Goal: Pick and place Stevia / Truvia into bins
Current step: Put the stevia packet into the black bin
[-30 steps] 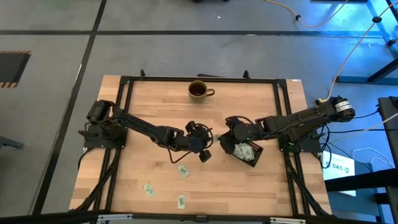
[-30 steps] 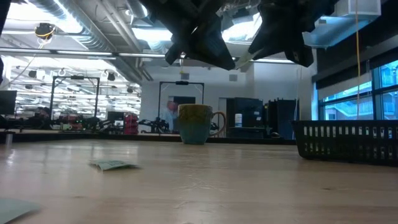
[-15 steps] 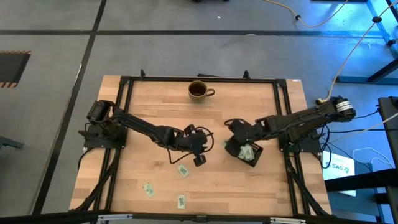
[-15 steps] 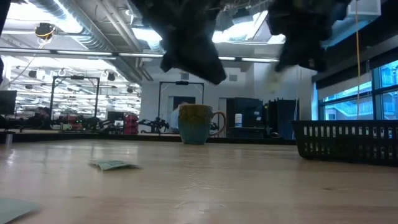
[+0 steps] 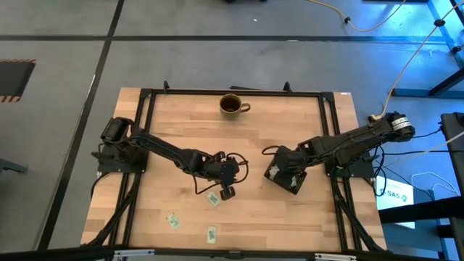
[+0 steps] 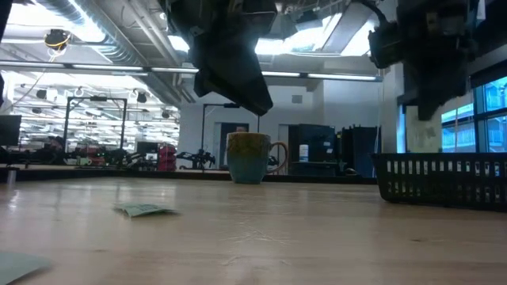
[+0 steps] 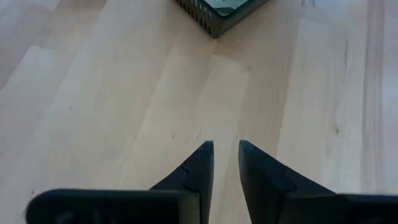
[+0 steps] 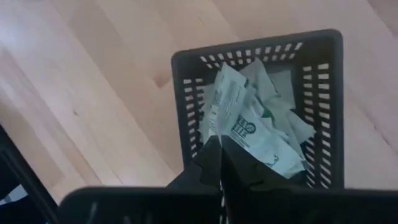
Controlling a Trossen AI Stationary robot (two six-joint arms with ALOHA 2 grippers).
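Bare wood between bin (image 5: 287, 178), mug (image 5: 232, 105).

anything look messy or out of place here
Mostly tidy. The black bin sits skewed to the table edges, with sachets heaped crookedly inside. Three sachets lie scattered on the table's near-left part. The mug stands upright, nothing spilled.

A robotics lab: equipment racks (image 6: 95, 131) and exposed ceiling ducts (image 6: 103, 36).
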